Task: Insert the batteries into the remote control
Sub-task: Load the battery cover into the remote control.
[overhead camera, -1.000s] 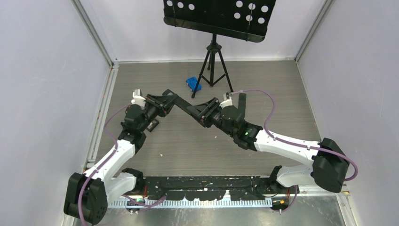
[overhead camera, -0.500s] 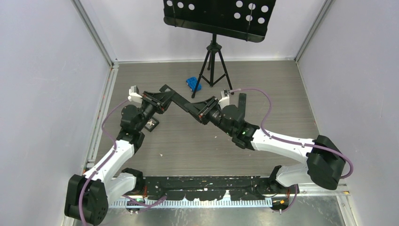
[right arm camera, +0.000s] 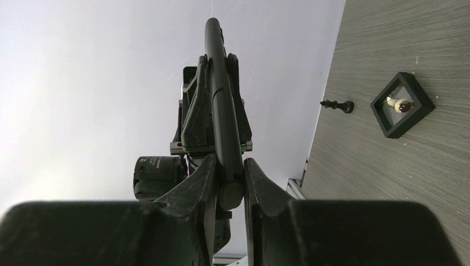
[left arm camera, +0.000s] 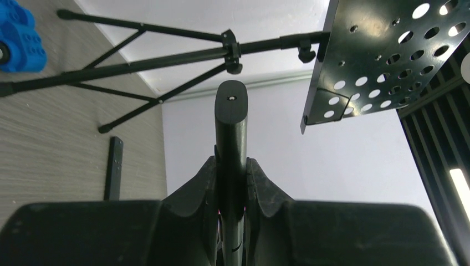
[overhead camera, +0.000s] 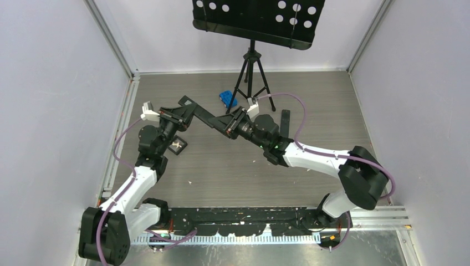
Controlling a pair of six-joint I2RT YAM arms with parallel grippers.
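Currently both claws clamp the remote control (overhead camera: pixel 209 117) aloft between them, left gripper (left arm camera: pixel 231 164) at one end, right gripper (right arm camera: pixel 229 162) at the other; mismatched pulls could wrench it free and drop it

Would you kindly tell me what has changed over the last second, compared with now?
Both arms carried the remote control to the left and farther from their bases. The left gripper stayed shut on one end throughout, and the right gripper closed on the other. The blue object, the small black tray and the stand did not move.
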